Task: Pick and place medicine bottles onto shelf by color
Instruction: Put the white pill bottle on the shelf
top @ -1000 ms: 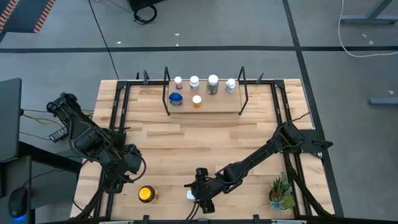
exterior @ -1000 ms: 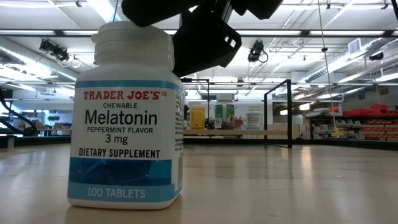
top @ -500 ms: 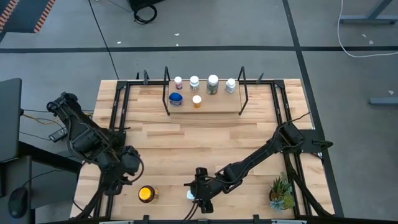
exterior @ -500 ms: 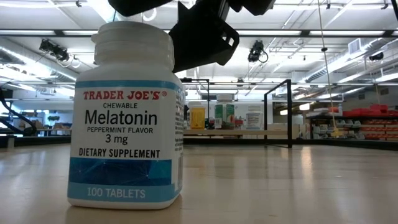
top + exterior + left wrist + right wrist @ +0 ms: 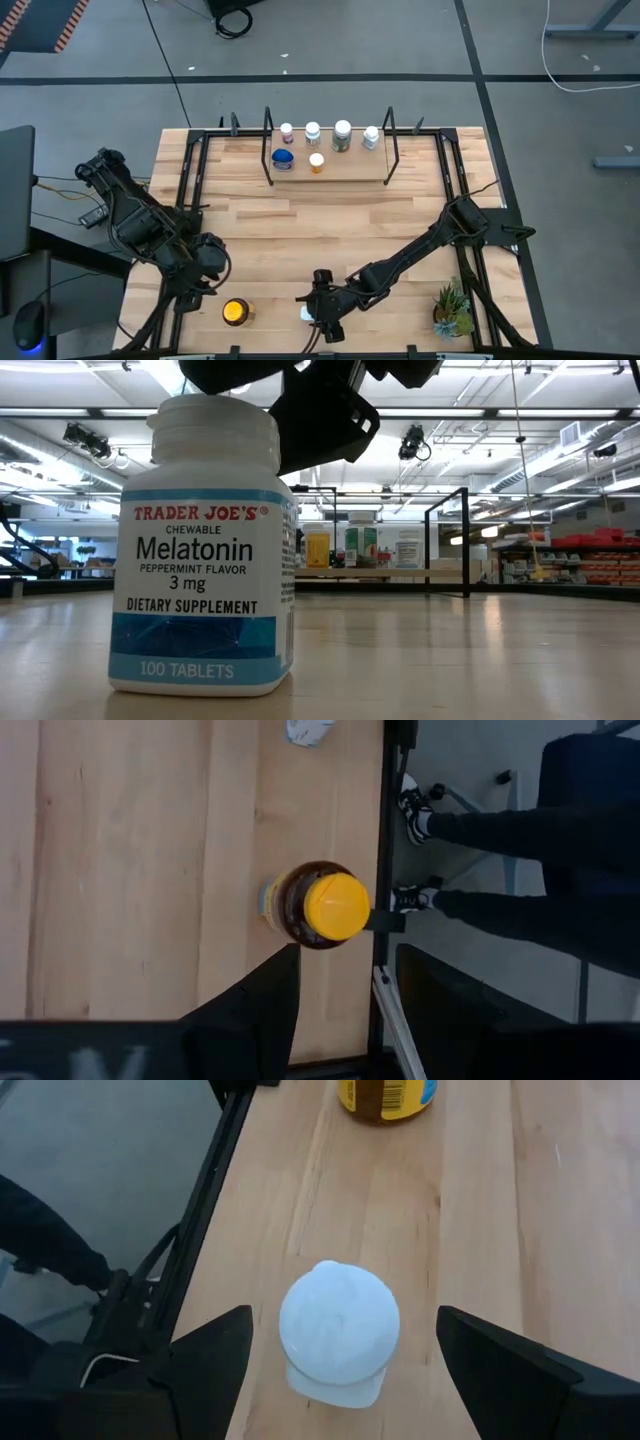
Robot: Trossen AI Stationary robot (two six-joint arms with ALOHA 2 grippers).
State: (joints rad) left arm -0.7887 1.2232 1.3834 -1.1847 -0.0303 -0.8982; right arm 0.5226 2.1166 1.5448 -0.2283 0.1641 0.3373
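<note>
An amber bottle with a yellow lid stands upright near the table's near left corner. My left gripper hovers open above it, a little toward the far side. A white-capped melatonin bottle stands upright at the near edge. My right gripper is open, one finger on either side of the bottle's cap, with gaps showing. The shelf at the far middle bears several white-capped bottles, a blue-lidded one and a small orange one.
A green potted plant stands at the near right corner. Black frame rails run along the table's sides. A person's legs and shoes show just beyond the near edge. Bare wood lies between the shelf and the arms.
My left gripper has rolled a little about its own pointing line while staying above the amber bottle. Both bottles stand where they were.
</note>
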